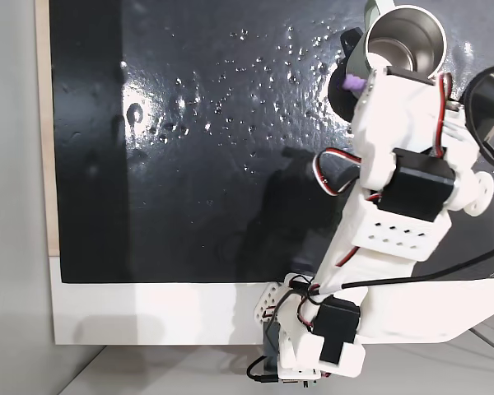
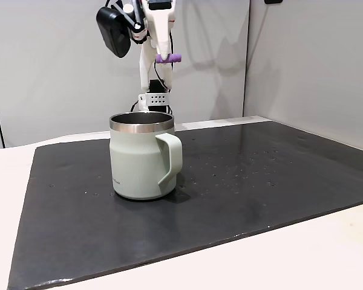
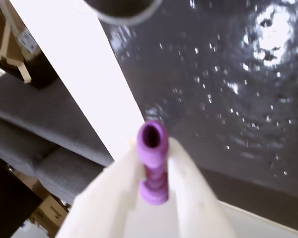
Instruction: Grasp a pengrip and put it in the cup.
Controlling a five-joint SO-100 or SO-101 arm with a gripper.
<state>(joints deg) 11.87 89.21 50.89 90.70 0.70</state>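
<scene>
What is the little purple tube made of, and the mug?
The small purple ribbed tube looks like soft rubber or silicone: matte, hollow, with moulded ridges. The pale grey-green mug seems to be painted metal: a matte outside, with a shiny steel rim and inside.

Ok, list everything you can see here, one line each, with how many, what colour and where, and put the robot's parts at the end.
cup: one, pale grey-green with a shiny steel inside and rim; stands upright on the black mat, handle on the right in a fixed view.
pengrip: one, light purple, ribbed; held in the air between the fingers, higher than the cup's rim in a fixed view, its hollow end toward the wrist camera.
mat: one, black, glossy, speckled with bright spots; covers most of the table.
table: one, white; shows around the mat's edges.
arm: one, white with black motors and red and black wires; base at the table's edge.
gripper: one, white fingers, closed on the pengrip.
</scene>
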